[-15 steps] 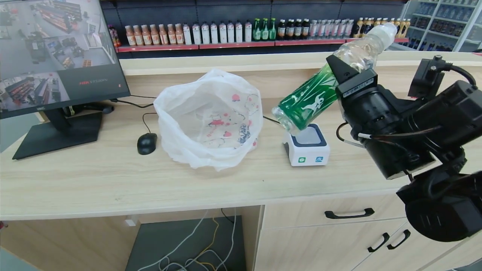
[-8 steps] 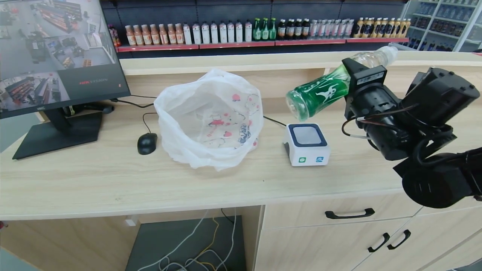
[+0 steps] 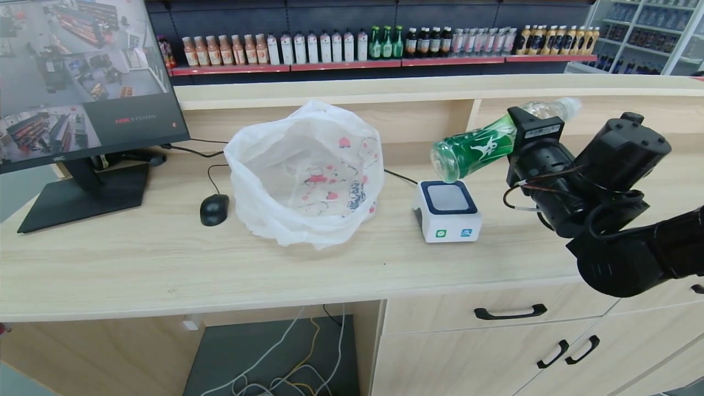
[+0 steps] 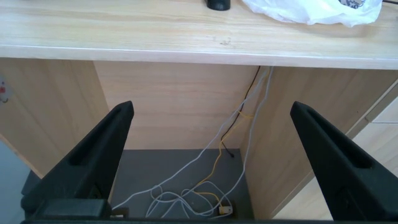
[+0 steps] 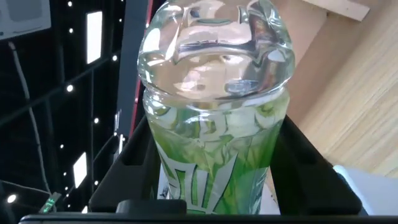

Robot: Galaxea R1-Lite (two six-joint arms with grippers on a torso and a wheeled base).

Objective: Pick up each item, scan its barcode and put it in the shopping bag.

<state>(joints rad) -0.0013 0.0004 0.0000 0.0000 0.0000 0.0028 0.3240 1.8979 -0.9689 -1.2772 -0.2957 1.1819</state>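
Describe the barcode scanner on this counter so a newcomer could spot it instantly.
On the wooden counter, look just right of the white shopping bag. The scanner is a small white cube, below the base of the green-labelled bottle. Its dark-framed top window and two coloured front squares set it apart.

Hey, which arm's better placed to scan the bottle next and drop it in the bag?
Right. Its pincer is shut on the bottle, tilted just above the scanner, beside the shopping bag. The left pincer is open and empty, facing the counter's front edge.
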